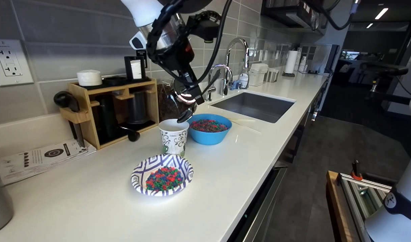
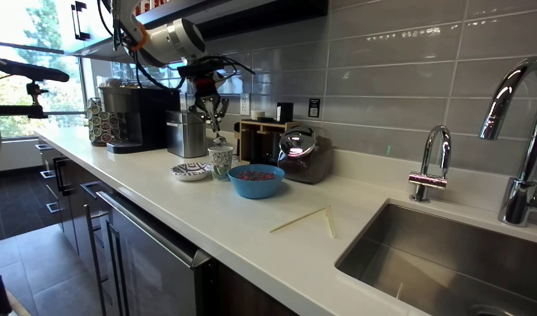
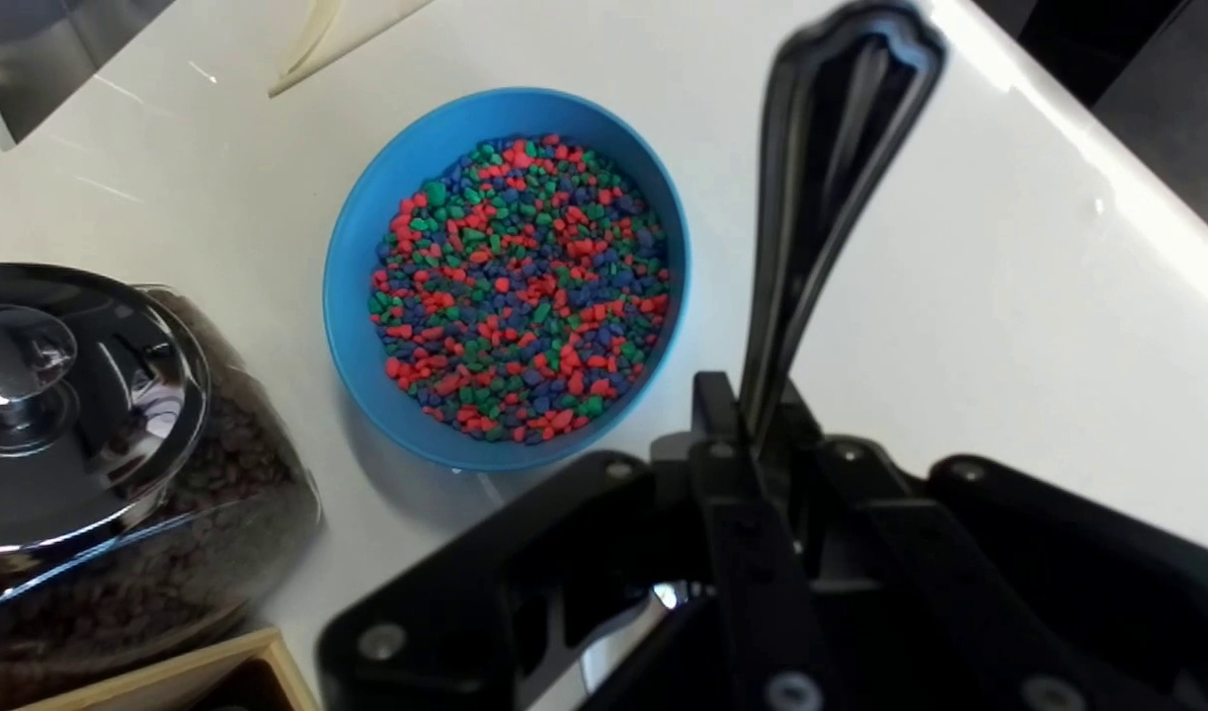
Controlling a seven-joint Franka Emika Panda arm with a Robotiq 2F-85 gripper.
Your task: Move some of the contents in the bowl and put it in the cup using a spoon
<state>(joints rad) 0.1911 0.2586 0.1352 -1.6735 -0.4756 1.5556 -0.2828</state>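
My gripper (image 3: 757, 415) is shut on a metal spoon (image 3: 821, 178), whose handle sticks up past the fingertips; the gripper also shows in both exterior views (image 1: 196, 94) (image 2: 214, 125). The spoon's bowl end (image 1: 186, 116) hangs just above the rim of the white patterned paper cup (image 1: 174, 137), as an exterior view (image 2: 219, 140) also shows. What the spoon carries cannot be told. The cup (image 2: 220, 160) stands upright beside the blue bowl (image 1: 210, 137), which holds red, green and blue pebbles (image 3: 520, 286). A patterned paper bowl (image 1: 139, 173) in front of the cup also holds pebbles.
A glass jar (image 2: 310, 162) with a shiny lid and a wooden organizer (image 1: 153, 111) stand along the wall. Thin pale sticks (image 2: 330, 224) lie between the blue bowl and the sink (image 2: 369, 263). A metal canister (image 2: 187, 136) and a coffee machine (image 2: 143, 118) stand farther along.
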